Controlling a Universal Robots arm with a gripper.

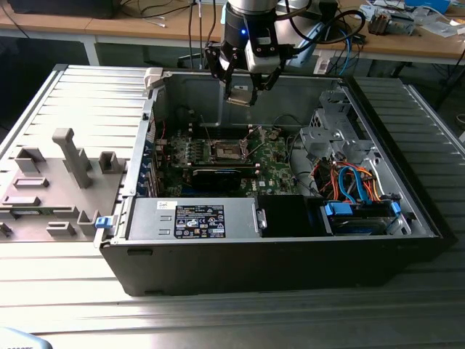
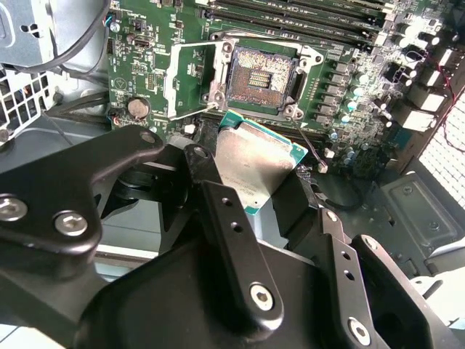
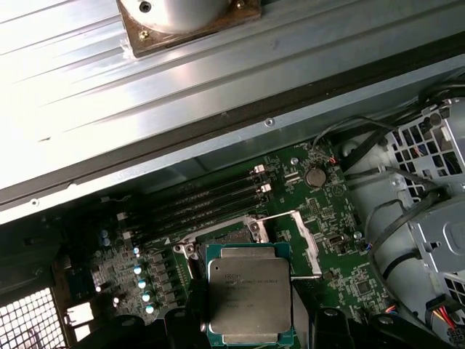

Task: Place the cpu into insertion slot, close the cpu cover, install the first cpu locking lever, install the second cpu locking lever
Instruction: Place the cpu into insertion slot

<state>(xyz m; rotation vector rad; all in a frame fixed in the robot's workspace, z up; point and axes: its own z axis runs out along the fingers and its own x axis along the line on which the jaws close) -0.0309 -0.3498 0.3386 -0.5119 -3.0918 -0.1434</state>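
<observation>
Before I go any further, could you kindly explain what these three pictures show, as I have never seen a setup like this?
This is a robot arm working over an open computer case that lies on a metal table. The exterior view comes from a camera off the arm and takes in the whole scene. Both wrist views come from cameras riding on the arm, looking into the case. The gripper is shut on the cpu, a flat square chip, and holds it above the green motherboard. The insertion slot is bare, with the cpu cover swung open beside it. A grey tray sits at the exterior view's left.
</observation>
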